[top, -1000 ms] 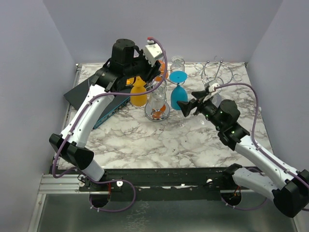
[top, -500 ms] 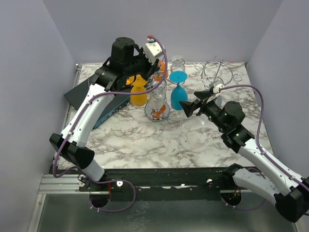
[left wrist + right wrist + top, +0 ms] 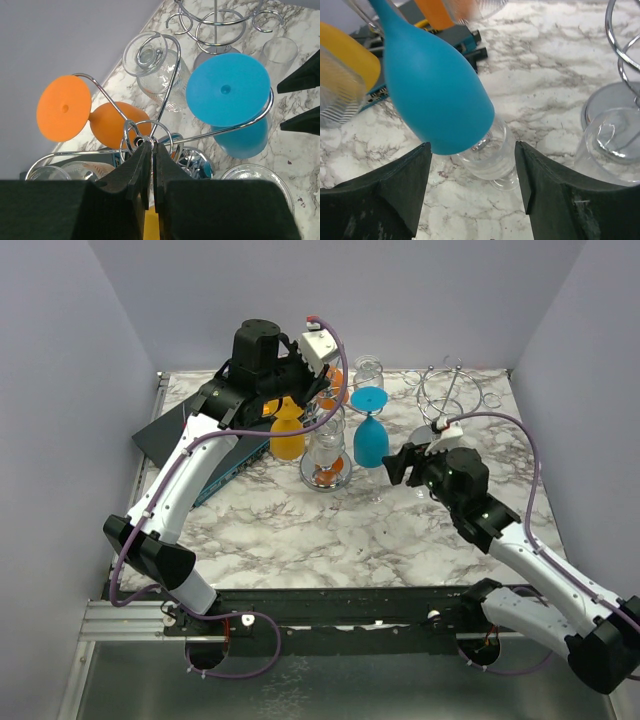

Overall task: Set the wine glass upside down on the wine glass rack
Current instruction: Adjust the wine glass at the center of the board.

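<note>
A chrome wine glass rack point(image 3: 326, 472) stands at the middle back. A blue wine glass point(image 3: 370, 440) hangs upside down on its right arm, foot up in the left wrist view point(image 3: 227, 90). My left gripper point(image 3: 312, 385) is shut on the rack's top ring point(image 3: 149, 137). My right gripper point(image 3: 393, 464) is open just right of the blue bowl point(image 3: 435, 85). Its jaws stand wide apart on either side of a clear wine glass point(image 3: 487, 150), which stands upright on the table under the blue bowl's rim. They do not touch it.
An orange glass point(image 3: 287, 435) and a ribbed clear glass point(image 3: 160, 75) also hang on the rack. A second chrome rack point(image 3: 450, 392) stands at the back right, with a clear glass point(image 3: 607, 145) beside its base. A dark flat box point(image 3: 170, 435) lies at the left.
My right gripper has drawn back a little to the right, away from the blue glass, and has begun to close. The left arm holds still on the rack.
</note>
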`<state>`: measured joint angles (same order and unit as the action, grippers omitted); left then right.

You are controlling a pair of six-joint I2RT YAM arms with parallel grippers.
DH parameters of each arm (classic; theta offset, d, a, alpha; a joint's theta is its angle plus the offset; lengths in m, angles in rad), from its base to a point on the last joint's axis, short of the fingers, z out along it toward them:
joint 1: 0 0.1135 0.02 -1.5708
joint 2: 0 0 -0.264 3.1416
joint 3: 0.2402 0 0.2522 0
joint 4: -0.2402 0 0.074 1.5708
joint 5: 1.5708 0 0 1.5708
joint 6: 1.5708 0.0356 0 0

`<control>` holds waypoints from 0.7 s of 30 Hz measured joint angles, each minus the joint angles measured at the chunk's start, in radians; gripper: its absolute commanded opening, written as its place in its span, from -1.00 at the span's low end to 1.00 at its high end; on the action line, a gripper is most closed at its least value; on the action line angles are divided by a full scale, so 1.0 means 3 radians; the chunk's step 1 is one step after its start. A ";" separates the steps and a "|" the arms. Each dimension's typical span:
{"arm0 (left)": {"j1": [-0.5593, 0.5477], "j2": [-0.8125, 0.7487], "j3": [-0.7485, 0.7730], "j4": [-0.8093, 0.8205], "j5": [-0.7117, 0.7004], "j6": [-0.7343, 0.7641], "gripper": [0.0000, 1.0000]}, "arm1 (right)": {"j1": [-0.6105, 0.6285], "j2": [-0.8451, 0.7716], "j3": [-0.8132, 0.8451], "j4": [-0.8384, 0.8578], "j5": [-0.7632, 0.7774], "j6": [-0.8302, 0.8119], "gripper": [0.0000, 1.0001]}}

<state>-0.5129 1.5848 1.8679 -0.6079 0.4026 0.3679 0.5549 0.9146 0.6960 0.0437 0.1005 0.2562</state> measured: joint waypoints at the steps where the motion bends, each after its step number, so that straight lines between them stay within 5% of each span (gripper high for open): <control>1: 0.0000 0.0000 0.0000 0.0000 0.0000 0.0000 -0.77 | 0.0000 0.0056 0.0003 -0.0042 0.0029 0.0045 0.39; 21: 0.0000 -0.0022 -0.0045 0.0000 0.0003 0.0036 -0.77 | 0.0000 0.0473 0.0064 -0.0224 0.0345 0.0290 -0.03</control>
<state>-0.5129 1.5784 1.8545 -0.6079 0.4034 0.3786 0.5549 1.0565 0.7151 -0.0235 0.2039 0.3431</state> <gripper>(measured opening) 0.117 0.507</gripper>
